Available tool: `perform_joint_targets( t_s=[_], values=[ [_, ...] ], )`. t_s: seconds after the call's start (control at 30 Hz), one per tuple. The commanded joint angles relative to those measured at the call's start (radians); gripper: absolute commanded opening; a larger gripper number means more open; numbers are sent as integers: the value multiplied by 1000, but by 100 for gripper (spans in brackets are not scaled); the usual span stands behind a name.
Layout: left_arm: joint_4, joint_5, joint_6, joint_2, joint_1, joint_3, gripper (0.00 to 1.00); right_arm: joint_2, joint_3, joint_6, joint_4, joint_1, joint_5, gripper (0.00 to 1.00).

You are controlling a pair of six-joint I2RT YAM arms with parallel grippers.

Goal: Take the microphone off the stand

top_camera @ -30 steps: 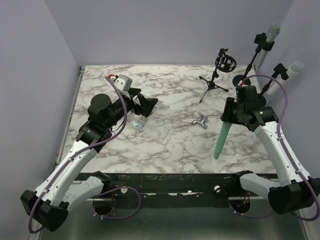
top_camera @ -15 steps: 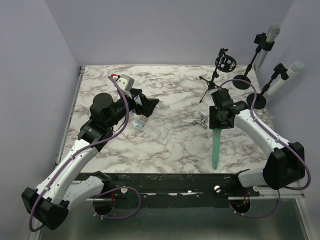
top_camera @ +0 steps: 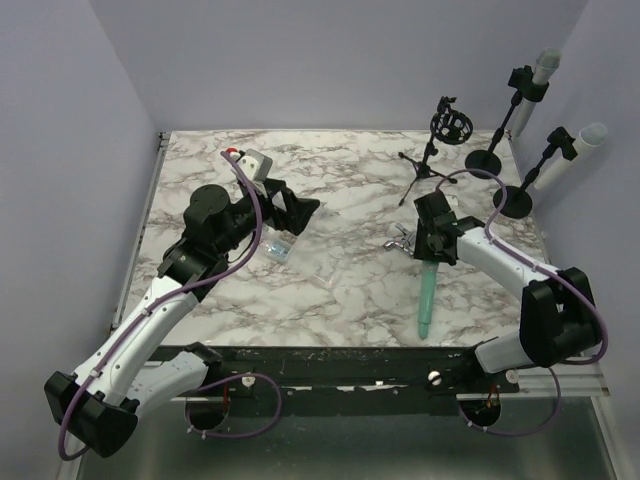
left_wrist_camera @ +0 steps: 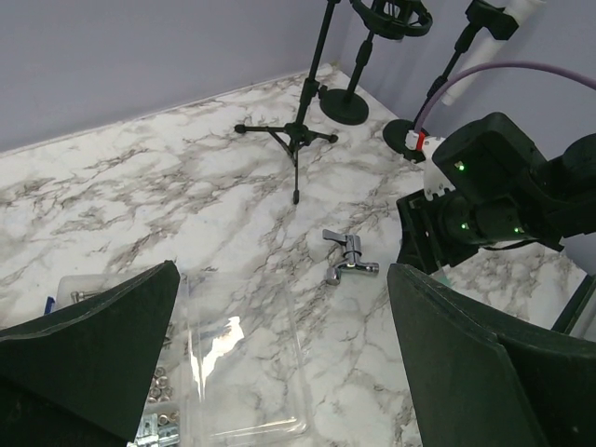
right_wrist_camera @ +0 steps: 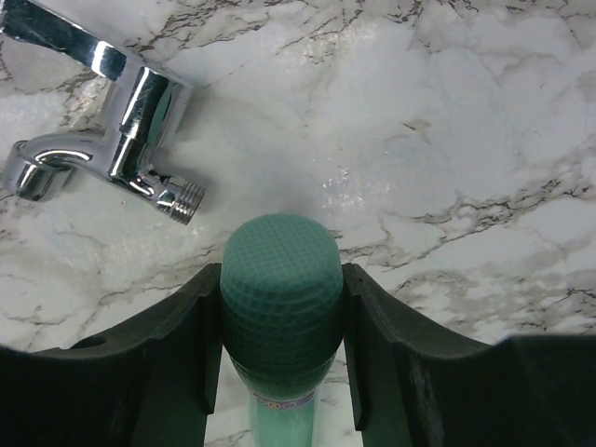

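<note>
Microphone (top_camera: pixel 427 290), teal, is clear of the tripod stand (top_camera: pixel 430 165): my right gripper (right_wrist_camera: pixel 279 345), clamped round its body, has swung in from the far right and lowered it to mid-table, beside the chrome tap (top_camera: pixel 400 238). Only release left, I reckon. Left gripper (left_wrist_camera: pixel 289 372) gapes wide, empty.

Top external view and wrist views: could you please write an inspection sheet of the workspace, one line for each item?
Surface: marble table, no spill seen.
Job's things: green microphone out of the stand, held at its head end; tripod stand upright, its shock mount empty.
Clutter: chrome tap beside the right gripper; clear packet of small metal parts; far stand and near stand, each holding a grey microphone.
Grippers: left gripper open above the packet; right gripper shut on the green microphone.
Cables: purple cables along both arms, no snag seen.
Surroundings: plain lilac walls; nothing else seen.
</note>
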Motion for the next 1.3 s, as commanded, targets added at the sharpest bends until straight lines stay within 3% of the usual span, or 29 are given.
perform_joint_targets(
  t_s=[0.0, 0.3, 0.43, 0.63, 0.9, 1.27],
  values=[
    [-5, -5, 9, 6, -8, 29, 97, 12, -57, 69, 135, 5, 81, 1],
    [-6, -21, 22, 14, -11, 26, 97, 63, -108, 99, 187, 4, 91, 8],
    [-27, -20, 27, 25, -11, 41, 97, 63, -125, 114, 202, 5, 106, 19],
    [-25, -37, 50, 10, -11, 36, 98, 38, -144, 116, 222, 5, 96, 46],
    [-8, -49, 53, -24, -10, 22, 97, 25, -138, 111, 222, 5, 104, 65],
    [9, -45, 59, -33, -17, 12, 97, -149, -8, 81, 124, 5, 110, 71]
  ],
)
